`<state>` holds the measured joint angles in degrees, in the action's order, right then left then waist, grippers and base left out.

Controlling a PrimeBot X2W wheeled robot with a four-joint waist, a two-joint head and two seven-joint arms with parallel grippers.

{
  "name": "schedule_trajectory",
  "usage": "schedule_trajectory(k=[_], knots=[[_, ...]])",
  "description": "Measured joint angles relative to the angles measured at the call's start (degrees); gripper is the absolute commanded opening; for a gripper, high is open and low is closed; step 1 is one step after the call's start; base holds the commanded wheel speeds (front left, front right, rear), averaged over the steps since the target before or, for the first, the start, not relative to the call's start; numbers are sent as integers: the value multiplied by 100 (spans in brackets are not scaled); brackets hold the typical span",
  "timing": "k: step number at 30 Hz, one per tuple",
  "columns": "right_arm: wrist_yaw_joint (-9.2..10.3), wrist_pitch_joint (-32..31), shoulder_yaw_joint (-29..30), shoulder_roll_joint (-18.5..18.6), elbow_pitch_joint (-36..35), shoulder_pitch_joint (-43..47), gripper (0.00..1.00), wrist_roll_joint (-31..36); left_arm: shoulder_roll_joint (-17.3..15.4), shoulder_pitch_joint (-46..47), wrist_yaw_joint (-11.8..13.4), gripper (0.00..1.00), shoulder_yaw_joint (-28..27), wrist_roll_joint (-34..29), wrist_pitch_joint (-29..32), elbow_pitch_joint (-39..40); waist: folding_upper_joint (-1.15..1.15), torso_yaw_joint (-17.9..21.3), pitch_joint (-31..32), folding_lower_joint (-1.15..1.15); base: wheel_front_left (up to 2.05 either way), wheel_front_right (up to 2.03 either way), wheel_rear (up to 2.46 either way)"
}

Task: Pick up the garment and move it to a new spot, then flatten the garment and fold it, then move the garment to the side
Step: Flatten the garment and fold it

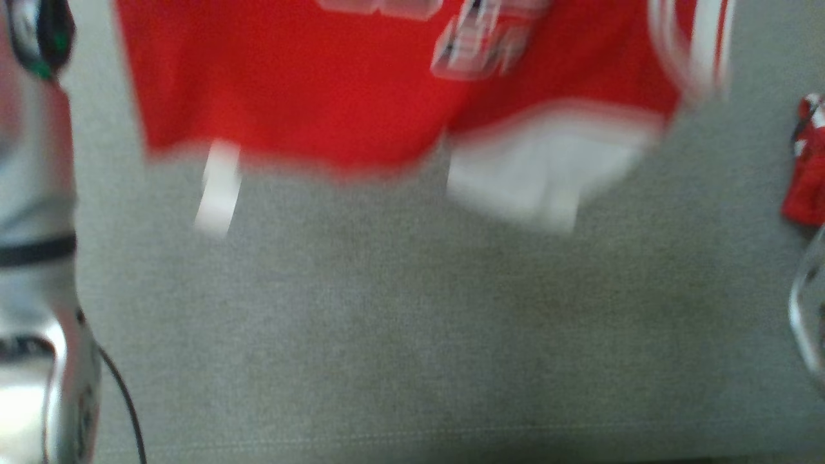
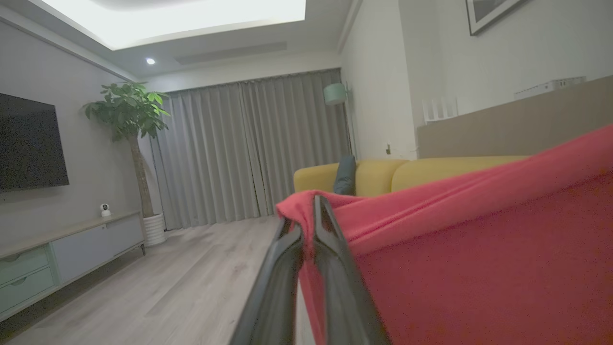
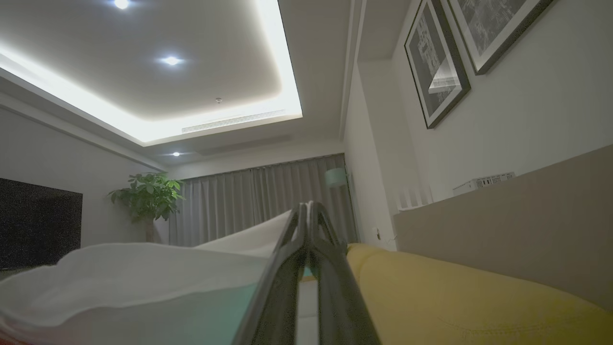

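While blur smears the head view, the garment [image 1: 309, 84] reads clearly enough: a red jersey with white trim and a printed patch. It hangs across the top of that view, above a grey surface [image 1: 412, 322]. Its lower hem and a white panel dangle clear of the grey cloth below. A pale forearm [image 1: 38, 258] runs down the left edge, and a second red item [image 1: 805, 187] lies apart at the far right on the same surface.

Seen from the left wrist, the left gripper [image 2: 309, 211] has its fingers pressed together on a bunched corner of the red cloth, which stretches away taut to the right. Behind it are a yellow sofa [image 2: 431, 172] with a dark cushion [image 2: 345, 175], grey curtains [image 2: 249, 143], a plant [image 2: 129, 110] and a wall-mounted TV [image 2: 28, 143].

Seen from the right wrist, the right gripper [image 3: 306, 211] points up toward the ceiling, fingers closed tight. White fabric [image 3: 143, 278] rises from the left to meet the fingertips, where it appears pinched. Two framed pictures [image 3: 436, 67] hang on the wall at the upper right.
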<state>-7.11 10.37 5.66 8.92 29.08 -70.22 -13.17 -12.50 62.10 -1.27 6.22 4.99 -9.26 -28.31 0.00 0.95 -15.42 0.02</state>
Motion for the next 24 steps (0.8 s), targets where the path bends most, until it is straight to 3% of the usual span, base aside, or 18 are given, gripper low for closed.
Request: schedule_trajectory(k=[7,10,17,24], knots=[[-1,385,296,-46,719,-1261,0,575,135,1195,259,0,-151,-41,-510,-582,0,-34,-581,0,0,0,0],[-1,428,471,-46,1040,-1226,0,619,279,1215,270,0,-151,40,-553,-942,0,-30,-688,0,0,0,0],[-1,427,331,-119,1182,583,0,131,695,-494,223,0,-308,345,-546,-1323,0,107,-663,0,0,0,0],[-1,425,-525,-299,960,3294,0,-784,1053,-2832,222,0,-621,659,-544,-1323,0,255,-290,-2,0,0,0]])
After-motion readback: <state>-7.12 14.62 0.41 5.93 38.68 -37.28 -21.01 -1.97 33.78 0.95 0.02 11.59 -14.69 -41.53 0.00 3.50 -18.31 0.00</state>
